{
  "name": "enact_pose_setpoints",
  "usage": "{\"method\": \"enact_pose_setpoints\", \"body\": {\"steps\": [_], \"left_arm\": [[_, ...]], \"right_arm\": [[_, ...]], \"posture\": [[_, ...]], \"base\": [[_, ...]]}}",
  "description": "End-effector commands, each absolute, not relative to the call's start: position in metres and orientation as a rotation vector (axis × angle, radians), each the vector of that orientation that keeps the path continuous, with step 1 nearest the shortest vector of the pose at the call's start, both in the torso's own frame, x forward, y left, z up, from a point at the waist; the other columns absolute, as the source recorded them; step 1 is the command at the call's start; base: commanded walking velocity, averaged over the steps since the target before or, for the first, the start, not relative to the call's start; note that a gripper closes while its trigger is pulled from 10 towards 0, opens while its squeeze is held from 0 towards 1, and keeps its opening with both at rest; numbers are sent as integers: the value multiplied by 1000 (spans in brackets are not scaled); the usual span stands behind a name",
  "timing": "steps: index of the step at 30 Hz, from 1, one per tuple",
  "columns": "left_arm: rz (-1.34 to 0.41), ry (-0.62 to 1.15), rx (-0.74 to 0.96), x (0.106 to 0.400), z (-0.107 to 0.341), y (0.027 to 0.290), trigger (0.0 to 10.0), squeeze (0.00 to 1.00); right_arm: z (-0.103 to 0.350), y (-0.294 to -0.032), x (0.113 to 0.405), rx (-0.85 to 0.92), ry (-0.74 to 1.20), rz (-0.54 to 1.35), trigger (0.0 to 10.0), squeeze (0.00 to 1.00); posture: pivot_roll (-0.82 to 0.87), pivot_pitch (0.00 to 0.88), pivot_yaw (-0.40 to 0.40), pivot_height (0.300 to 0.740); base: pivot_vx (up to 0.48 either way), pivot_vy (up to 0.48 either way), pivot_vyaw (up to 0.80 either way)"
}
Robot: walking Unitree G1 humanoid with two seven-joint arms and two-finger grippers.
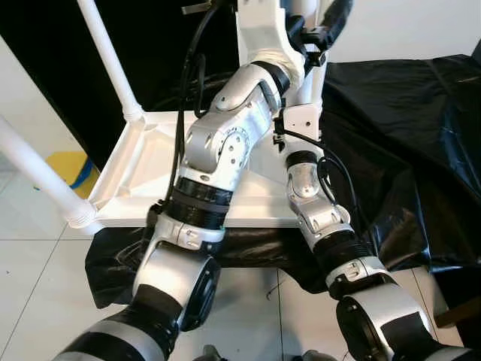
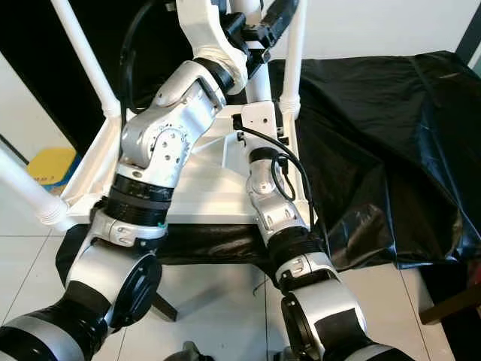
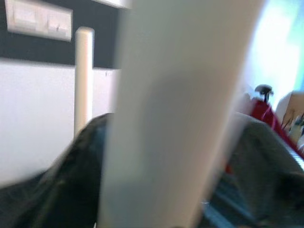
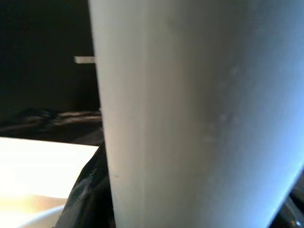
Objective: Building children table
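A white children's table lies upside down on a black plastic sheet, its legs pointing up. Two white legs rise on the left. Both arms reach to a loose leg in front of the far right one. My left gripper is high against that leg. Lower down, near the leg's base, is my right gripper, partly hidden behind the left arm. This leg is very close and blurred in the left wrist view and the right wrist view.
The sheet spreads far to the right and hangs over the front. White floor tiles lie before me. A yellow object sits on the floor at the left. A wall switch plate and another leg appear beyond.
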State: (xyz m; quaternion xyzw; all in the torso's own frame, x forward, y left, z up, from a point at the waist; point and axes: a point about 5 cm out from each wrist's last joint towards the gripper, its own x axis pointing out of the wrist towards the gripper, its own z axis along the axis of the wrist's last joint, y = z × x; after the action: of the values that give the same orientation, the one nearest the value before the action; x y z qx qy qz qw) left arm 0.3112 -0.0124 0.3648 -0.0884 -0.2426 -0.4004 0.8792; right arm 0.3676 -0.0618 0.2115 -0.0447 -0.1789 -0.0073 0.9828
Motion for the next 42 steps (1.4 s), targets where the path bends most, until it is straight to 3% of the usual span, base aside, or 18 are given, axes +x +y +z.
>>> {"method": "enact_pose_setpoints", "body": {"steps": [1, 2, 3, 13, 23, 32, 42], "left_arm": [[-1033, -620, -27, 289, 369, -26, 10000, 110], [-1033, -620, -27, 289, 369, -26, 10000, 110], [-1013, -673, 25, 288, 368, -22, 10000, 0], [-1022, -691, -16, 293, 359, 11, 10000, 0], [-799, -592, -85, 319, 337, 56, 10000, 0], [-640, -445, -42, 339, 300, 83, 10000, 0], [-568, -436, 78, 338, 276, 93, 10000, 0]], "right_arm": [[207, -60, 368, -69, -313, 4, 10000, 0], [207, -60, 368, -69, -313, 4, 10000, 0], [206, -65, 368, -30, -296, -8, 10000, 0], [192, -91, 368, 109, -237, -82, 10000, 0], [179, -127, 362, 351, -179, -107, 10000, 0], [181, -145, 356, 245, -206, -60, 10000, 0], [191, -152, 348, 147, -251, -5, 10000, 0]], "posture": [[-78, 0, 51, 740], [-78, 0, 51, 740], [-76, 0, 49, 740], [-79, 0, 45, 740], [-88, 0, 38, 740], [-98, 0, 39, 740], [-103, 0, 42, 740]], "base": [[0, 0, 0], [0, 0, 0], [0, 0, 0], [0, 0, 0], [0, 0, 0], [0, 0, 0], [0, 0, 0]]}}
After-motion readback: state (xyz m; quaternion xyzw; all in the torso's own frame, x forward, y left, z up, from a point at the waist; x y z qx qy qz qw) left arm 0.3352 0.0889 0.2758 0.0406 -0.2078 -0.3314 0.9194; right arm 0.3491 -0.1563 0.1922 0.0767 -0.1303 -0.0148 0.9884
